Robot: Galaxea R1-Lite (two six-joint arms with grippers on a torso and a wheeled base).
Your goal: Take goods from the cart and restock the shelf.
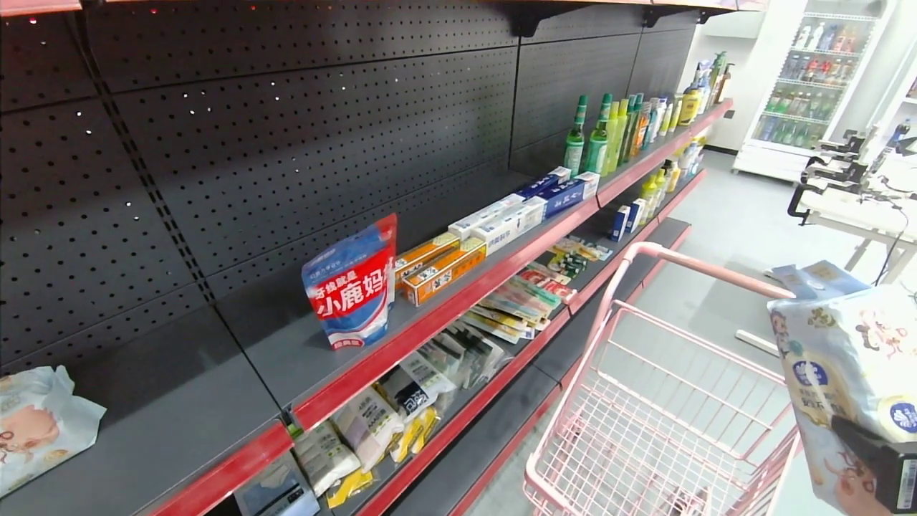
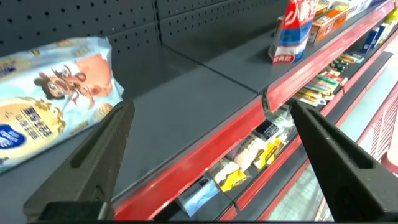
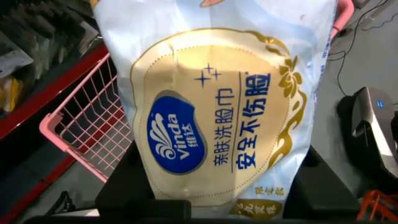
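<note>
Right end effector [image 3: 225,190] grips a soft pack [image 1: 845,365]. Lay it flat just beside the lying pack [image 2: 50,102] on the shelf [image 1: 215,401]. Left end effector [image 2: 211,112] is spread wide.

We see a dark shelf [image 1: 186,401] with a red front edge and a pegboard back. On its upper board, from the left, are a tissue pack [image 1: 39,423] lying flat, a blue-and-red pouch [image 1: 352,283] standing upright, orange boxes [image 1: 438,266], white and blue boxes [image 1: 526,204], then green bottles [image 1: 596,136]. Small packets [image 1: 401,401] crowd the board below.
</note>
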